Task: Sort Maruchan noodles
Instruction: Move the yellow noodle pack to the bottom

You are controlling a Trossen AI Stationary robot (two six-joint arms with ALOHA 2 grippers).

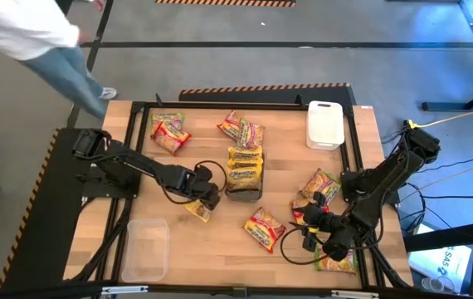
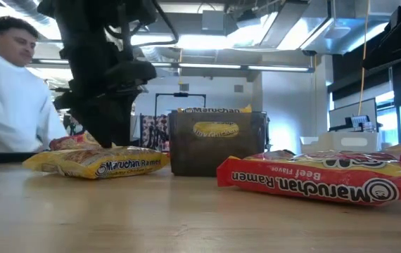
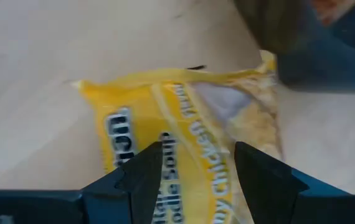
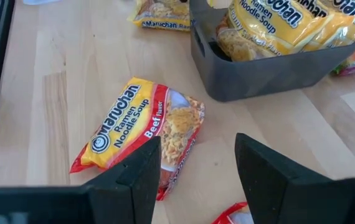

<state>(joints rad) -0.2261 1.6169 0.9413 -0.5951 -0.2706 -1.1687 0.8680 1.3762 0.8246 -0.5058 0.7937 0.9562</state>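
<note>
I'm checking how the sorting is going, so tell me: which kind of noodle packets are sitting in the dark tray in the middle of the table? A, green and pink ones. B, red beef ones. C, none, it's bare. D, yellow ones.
D: the right wrist view shows the dark tray filled with yellow packets, and the high view shows yellow packets stacked there too.

Beef packet flat — beside dark tray.
</note>
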